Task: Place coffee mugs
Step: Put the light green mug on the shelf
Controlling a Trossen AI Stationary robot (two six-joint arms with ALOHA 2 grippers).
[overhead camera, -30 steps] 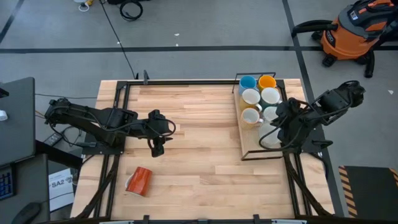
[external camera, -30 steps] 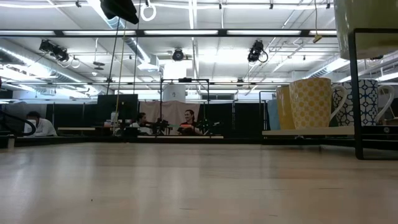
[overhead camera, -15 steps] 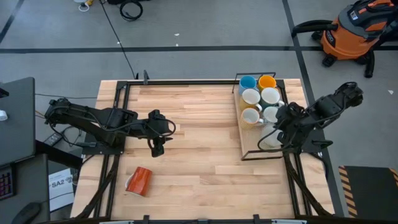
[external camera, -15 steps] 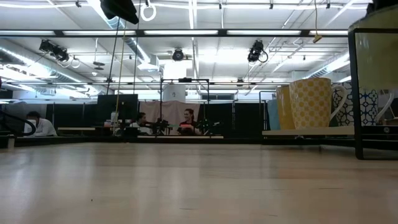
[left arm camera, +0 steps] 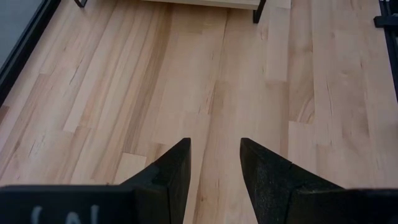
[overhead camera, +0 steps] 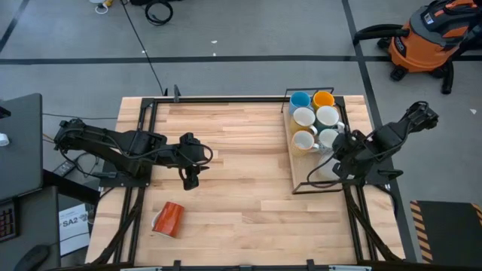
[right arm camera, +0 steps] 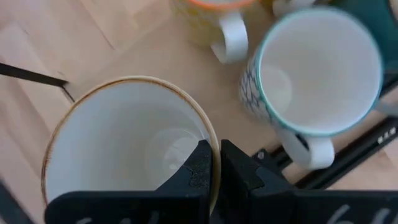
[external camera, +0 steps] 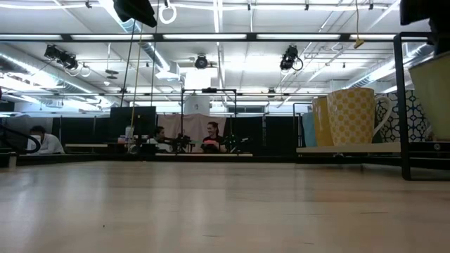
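My right gripper [overhead camera: 337, 159] is shut on a cream mug [overhead camera: 324, 169] with a brown rim, low over the near end of the wooden rack tray [overhead camera: 295, 162]. In the low view that mug [external camera: 432, 95] shows at the right edge; I cannot tell if its base touches the tray. Six mugs stand upright on the tray, among them light blue [overhead camera: 300, 99], orange-yellow [overhead camera: 324, 98] and blue-and-white patterned [right arm camera: 317, 62]. A red-orange mug [overhead camera: 168, 218] lies on its side near the table's near left corner. My left gripper [overhead camera: 190, 179] waits open over the left half of the table. My right gripper [right arm camera: 216, 162] pinches the cream mug's wall at the rim [right arm camera: 208, 134], one finger [right arm camera: 200, 165] inside the mug and the other [right arm camera: 239, 171] outside. The fingers come from above, pointing down. The mug stays upright, mouth up, below the gripper.
The tray's black wire frame [overhead camera: 316, 188] borders the held mug on the near side, and the patterned mug stands close beside it. Bare wood [overhead camera: 241, 165] lies between the arms. My left gripper's fingers [left arm camera: 174, 168] hover over bare boards.
My right gripper has gone down with the cream mug and shifted slightly toward the near edge; in the low view the mug has dropped from the picture's top to beside the tray's mugs. It has stayed shut on the mug.
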